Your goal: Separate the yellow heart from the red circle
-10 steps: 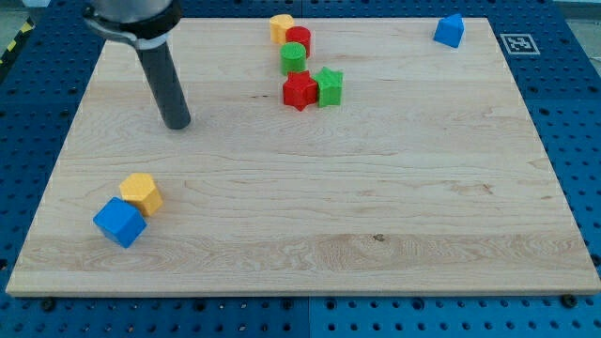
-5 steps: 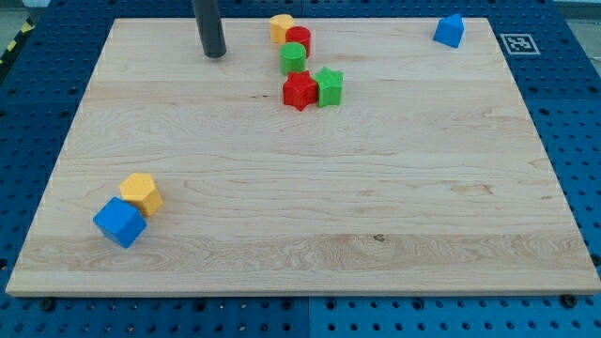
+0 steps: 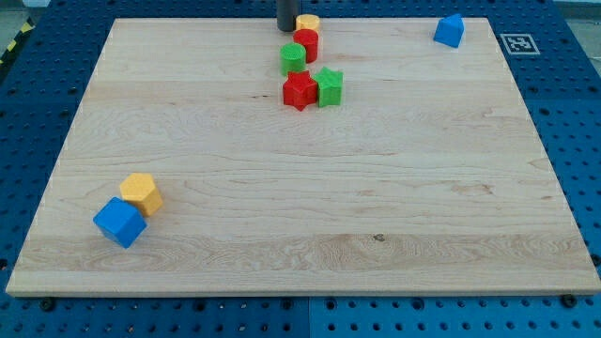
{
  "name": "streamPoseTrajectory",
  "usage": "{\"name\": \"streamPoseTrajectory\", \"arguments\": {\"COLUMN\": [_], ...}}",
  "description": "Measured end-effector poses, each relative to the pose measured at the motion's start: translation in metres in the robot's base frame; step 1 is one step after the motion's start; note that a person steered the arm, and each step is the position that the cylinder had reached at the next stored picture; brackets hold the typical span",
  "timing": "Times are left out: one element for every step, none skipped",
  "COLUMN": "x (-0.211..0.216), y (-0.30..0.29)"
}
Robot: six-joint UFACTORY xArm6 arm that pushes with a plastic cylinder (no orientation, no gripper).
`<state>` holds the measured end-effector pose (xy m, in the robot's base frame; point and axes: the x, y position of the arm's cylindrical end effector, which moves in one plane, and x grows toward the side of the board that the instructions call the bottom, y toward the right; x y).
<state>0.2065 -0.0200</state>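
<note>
pale wooden board on blue pegboard (holes throughout)

rod: cut off by the view's top, only its lower stretch shows | my tip: at far edge of surface, touching left of yellow heart | yellow heart: lower part hidden behind red circle, heart shape not readable

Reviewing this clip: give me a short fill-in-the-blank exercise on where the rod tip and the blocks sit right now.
1. My tip sits just to the view's ____ of the yellow heart.
2. The block directly below the yellow heart is the red ____.
3. The red star touches the ____ star on its right.
4. The blue cube touches a ____ block.

Missing words: left; circle; green; yellow
</note>
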Motion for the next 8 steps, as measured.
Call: {"name": "streamPoseTrajectory", "arguments": {"x": [0.001, -0.003, 0.007, 0.026, 0.028, 0.028, 0.028, 0.03], "y": [0.009, 0.032, 0.055, 0.066, 0.072, 0.072, 0.073, 0.089]}}
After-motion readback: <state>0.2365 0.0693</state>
